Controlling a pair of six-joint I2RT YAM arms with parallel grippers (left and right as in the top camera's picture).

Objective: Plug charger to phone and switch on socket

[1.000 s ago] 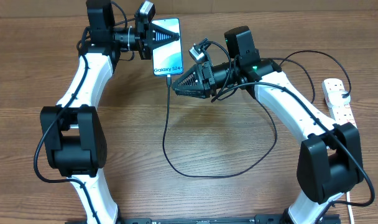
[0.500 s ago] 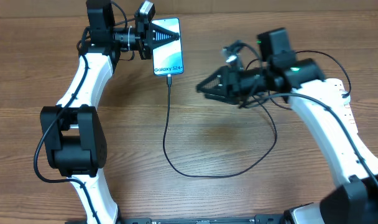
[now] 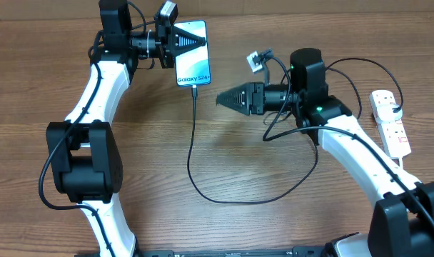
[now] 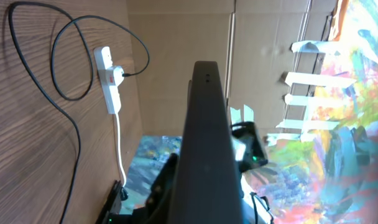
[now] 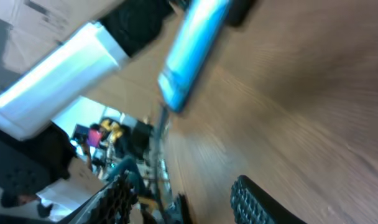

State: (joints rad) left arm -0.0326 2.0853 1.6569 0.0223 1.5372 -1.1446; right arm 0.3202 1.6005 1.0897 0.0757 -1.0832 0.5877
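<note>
The phone, its blue screen lit, is held well above the table at the back, and my left gripper is shut on its far half. In the left wrist view the phone shows edge-on as a dark slab. The charger hangs from the phone's near end, loops wide across the wood and runs right to the socket, which also appears far off as the socket. My right gripper is open and empty, a short way right of the connector. In its view the right gripper faces the blurred phone.
A cardboard wall closes the back of the table. The socket's white lead trails toward the front right. Both arm bases stand near the front edge. Thick black robot cables arc beside the right arm.
My right gripper has opened and pulled back to the right from the phone's near end, leaving the cable tip at the phone. The left gripper and phone have not moved.
</note>
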